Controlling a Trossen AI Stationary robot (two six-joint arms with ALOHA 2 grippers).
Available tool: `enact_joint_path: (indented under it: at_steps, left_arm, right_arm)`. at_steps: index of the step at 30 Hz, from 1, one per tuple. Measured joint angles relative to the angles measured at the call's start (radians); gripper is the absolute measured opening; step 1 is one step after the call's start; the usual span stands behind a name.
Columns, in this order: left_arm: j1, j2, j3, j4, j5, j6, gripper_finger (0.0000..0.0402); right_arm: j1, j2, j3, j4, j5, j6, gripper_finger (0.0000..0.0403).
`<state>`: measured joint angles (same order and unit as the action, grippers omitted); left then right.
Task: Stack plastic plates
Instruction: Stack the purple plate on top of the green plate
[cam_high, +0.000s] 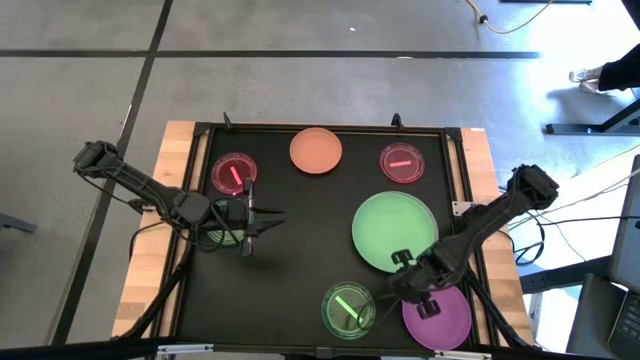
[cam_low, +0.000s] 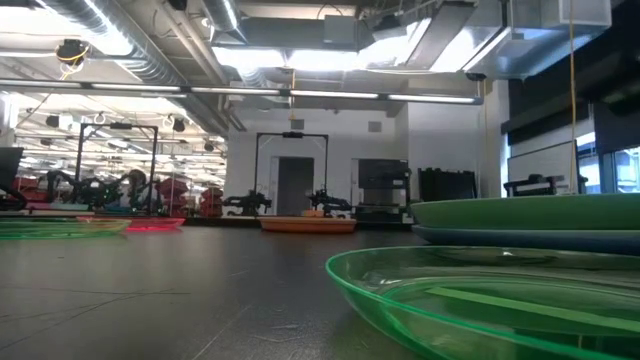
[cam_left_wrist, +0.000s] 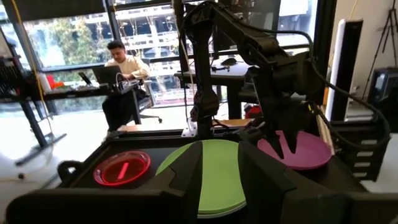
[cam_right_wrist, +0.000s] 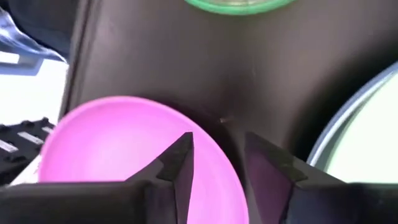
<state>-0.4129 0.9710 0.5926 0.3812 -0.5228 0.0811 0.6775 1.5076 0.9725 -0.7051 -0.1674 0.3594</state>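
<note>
My right gripper (cam_high: 407, 278) is open at the table's near right. It stands over the far-left rim of the purple plate (cam_high: 440, 318), one finger (cam_right_wrist: 180, 163) above the plate's inside and the other (cam_right_wrist: 267, 163) outside it. My left gripper (cam_high: 262, 216) is open above the mat's left half, beside a green striped dish (cam_high: 220, 238) that the arm partly hides. The large green plate (cam_high: 395, 230) lies on top of a blue one (cam_low: 530, 238). An orange plate (cam_high: 316, 150), two pink striped dishes (cam_high: 233, 173) (cam_high: 402, 163) and another green striped dish (cam_high: 348, 310) lie flat on the mat. My right gripper straddles the purple plate's rim (cam_right_wrist: 219, 140), coming slanting down from above, but I cannot tell whether either finger touches it. The plate (cam_left_wrist: 301, 152) shows a little tilted in the left wrist view. Whether it is off the mat cannot be told.
The black mat (cam_high: 300, 260) has bare room in its middle and near left. A raised frame (cam_high: 455, 135) runs round it, with wooden table edges outside. Beyond the table a person (cam_left_wrist: 121, 62) sits at a desk.
</note>
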Motion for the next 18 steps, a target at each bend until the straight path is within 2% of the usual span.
enact_joint_path:
  at_steps: [8, 18]
  left_arm:
    - [0.000, 0.000, 0.000, -0.008, 0.000, 0.008, 0.0096]
    - [0.000, 0.000, 0.000, -0.008, 0.020, 0.007, 0.0096]
  right_arm:
    - [-0.001, 0.001, -0.079, 0.068, -0.045, 0.002, 0.0128]
    - [0.030, 0.001, -0.154, 0.136, -0.053, 0.004, 0.0128]
